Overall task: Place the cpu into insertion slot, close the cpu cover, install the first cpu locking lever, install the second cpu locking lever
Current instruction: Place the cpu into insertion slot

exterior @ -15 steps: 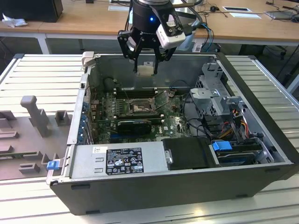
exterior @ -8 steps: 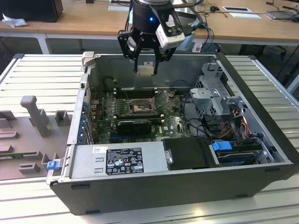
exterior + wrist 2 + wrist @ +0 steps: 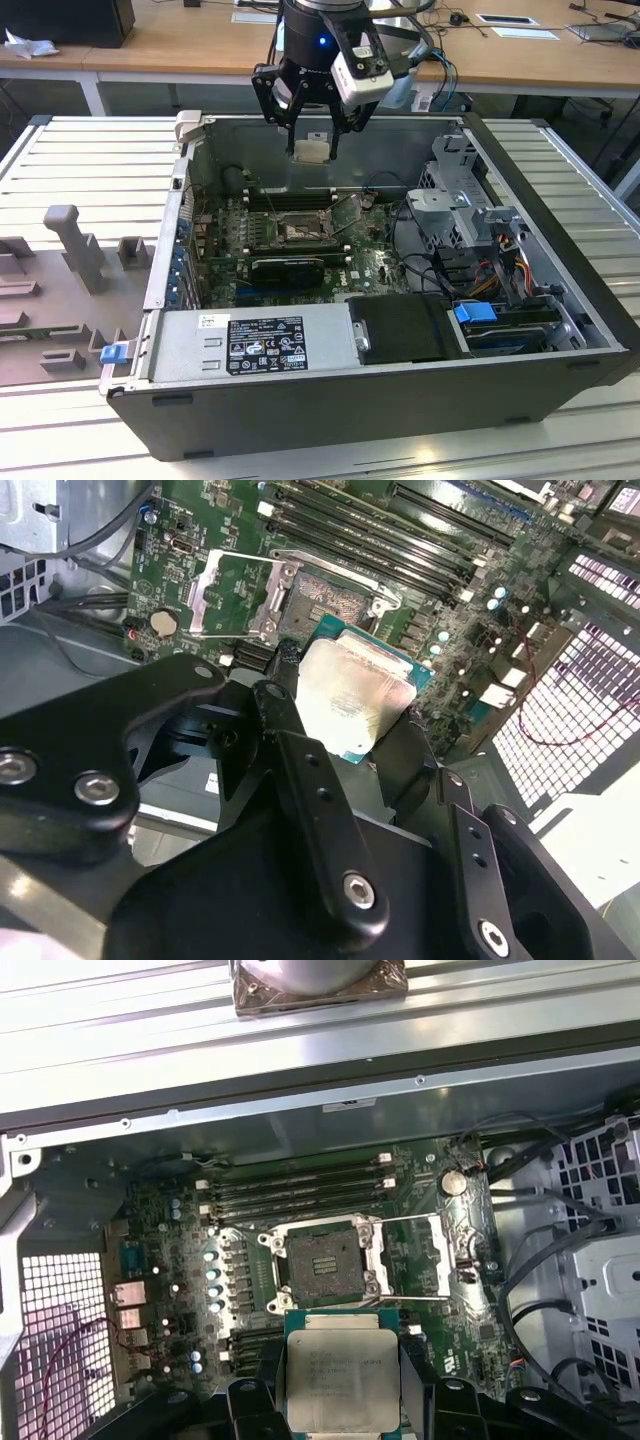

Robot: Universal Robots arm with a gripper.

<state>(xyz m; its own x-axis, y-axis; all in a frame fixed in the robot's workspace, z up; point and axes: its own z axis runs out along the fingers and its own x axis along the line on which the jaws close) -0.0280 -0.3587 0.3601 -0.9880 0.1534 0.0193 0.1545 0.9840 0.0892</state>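
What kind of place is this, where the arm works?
Probably a robotics lab or test workshop: an open desktop computer case lies on a slatted metal table, wooden desks stand behind, and the end effector holds a cpu.

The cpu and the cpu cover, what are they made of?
The cpu: its top looks like dull, pale silver metal with a matte sheen, sitting on a thin green base, perhaps circuit-board material. The cpu cover: thin, shiny metal, probably steel, judging by its bright glinting edges beside the insertion slot.
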